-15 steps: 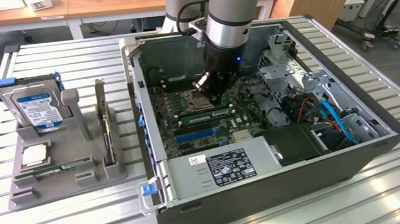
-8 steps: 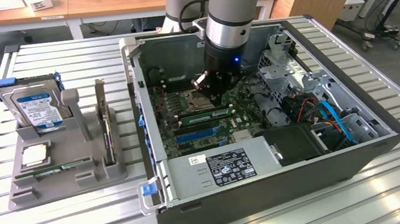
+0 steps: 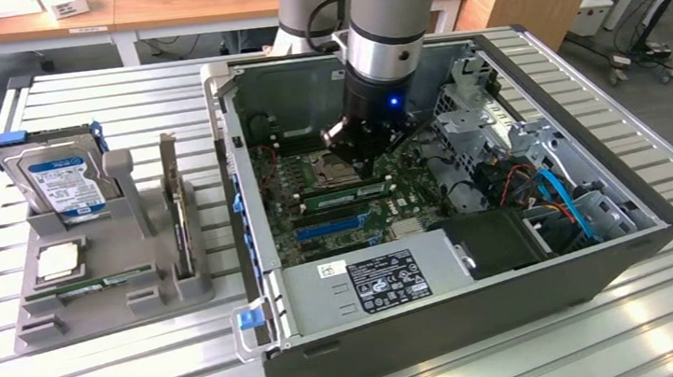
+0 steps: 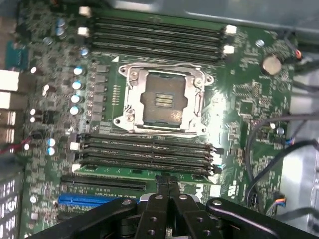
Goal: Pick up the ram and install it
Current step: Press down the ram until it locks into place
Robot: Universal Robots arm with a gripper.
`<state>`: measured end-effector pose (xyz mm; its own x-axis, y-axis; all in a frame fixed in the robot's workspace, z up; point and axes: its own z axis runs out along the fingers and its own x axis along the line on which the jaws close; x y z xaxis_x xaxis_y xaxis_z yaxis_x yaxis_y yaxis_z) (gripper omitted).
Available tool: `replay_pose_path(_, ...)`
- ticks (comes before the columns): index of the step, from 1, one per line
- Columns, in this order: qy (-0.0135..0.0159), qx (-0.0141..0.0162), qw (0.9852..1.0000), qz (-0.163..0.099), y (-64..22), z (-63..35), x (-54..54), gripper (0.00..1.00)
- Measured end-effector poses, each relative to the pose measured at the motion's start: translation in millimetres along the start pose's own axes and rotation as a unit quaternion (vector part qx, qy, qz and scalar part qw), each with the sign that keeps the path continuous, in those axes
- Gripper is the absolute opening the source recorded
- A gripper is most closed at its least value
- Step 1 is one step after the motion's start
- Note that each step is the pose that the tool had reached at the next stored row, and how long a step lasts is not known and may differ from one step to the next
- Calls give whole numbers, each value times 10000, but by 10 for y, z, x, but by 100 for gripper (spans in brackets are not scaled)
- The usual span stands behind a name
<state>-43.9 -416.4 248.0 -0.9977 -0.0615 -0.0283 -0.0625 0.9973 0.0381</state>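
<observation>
The arm reaches straight down, its silver wrist section upright above the black pincer (image 3: 364, 143). In the wrist view the pincer (image 4: 168, 185) has its two fingers pressed together, seemingly with nothing between them, tips pointing downward.

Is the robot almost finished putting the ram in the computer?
Nearly, it seems. Done: the ram, a green stick, already stands in a slot beside the processor socket inside the computer case. In hand: the gripper is shut with nothing between its fingers, its tips right above that stick. Left: I cannot tell whether the ram is clicked fully down.
</observation>
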Motion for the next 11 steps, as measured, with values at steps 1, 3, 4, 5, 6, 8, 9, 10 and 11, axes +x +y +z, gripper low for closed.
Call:
replay_pose_path(1,-3,2,10000,86,0,0,0,10)
replay_pose_path(3,-10,7,9997,256,0,0,0,10)
replay_pose_path(4,-13,9,9994,341,0,0,0,10)
replay_pose_path(5,-16,12,9991,426,0,1,0,10)
replay_pose_path(6,-19,15,9987,516,0,1,0,10)
replay_pose_path(8,-26,19,9976,687,0,1,0,10)
replay_pose_path(9,-29,22,9970,770,0,1,0,10)
replay_pose_path(10,-31,23,9966,828,0,1,0,10)
replay_pose_path(11,-31,24,9965,837,0,1,0,10)
